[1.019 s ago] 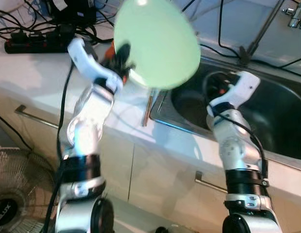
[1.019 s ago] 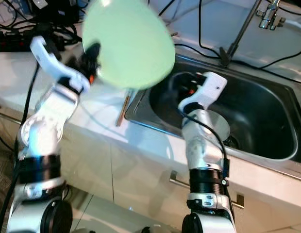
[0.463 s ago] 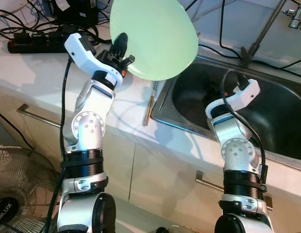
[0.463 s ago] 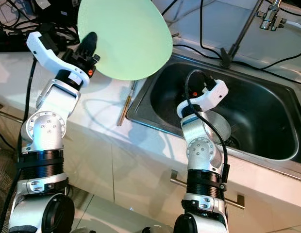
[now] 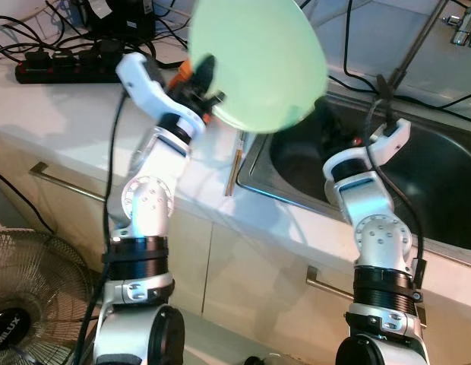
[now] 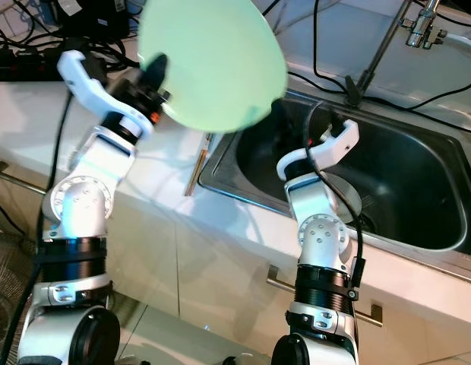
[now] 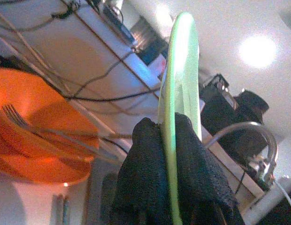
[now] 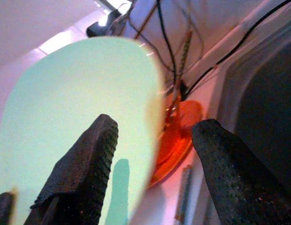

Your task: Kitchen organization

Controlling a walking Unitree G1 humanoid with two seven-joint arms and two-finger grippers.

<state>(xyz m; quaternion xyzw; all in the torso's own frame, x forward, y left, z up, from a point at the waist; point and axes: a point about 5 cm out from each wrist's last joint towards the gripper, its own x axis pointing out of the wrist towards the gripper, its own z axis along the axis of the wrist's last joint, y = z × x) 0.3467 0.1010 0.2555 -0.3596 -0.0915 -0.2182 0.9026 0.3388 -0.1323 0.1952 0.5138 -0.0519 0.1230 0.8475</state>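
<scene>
Now the left gripper (image 7: 170, 154) pinches the green plate (image 5: 258, 61) by its rim, held high above the counter; right gripper (image 8: 155, 164) spread wide, hovering beside it over the basin.

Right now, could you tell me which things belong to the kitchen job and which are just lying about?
Job:
- green plate, pinched at its rim by the left end effector
- right end effector, open over the sink
- orange bowl holding a fork

Lying about:
- power strip
- fan
- chopsticks
</scene>
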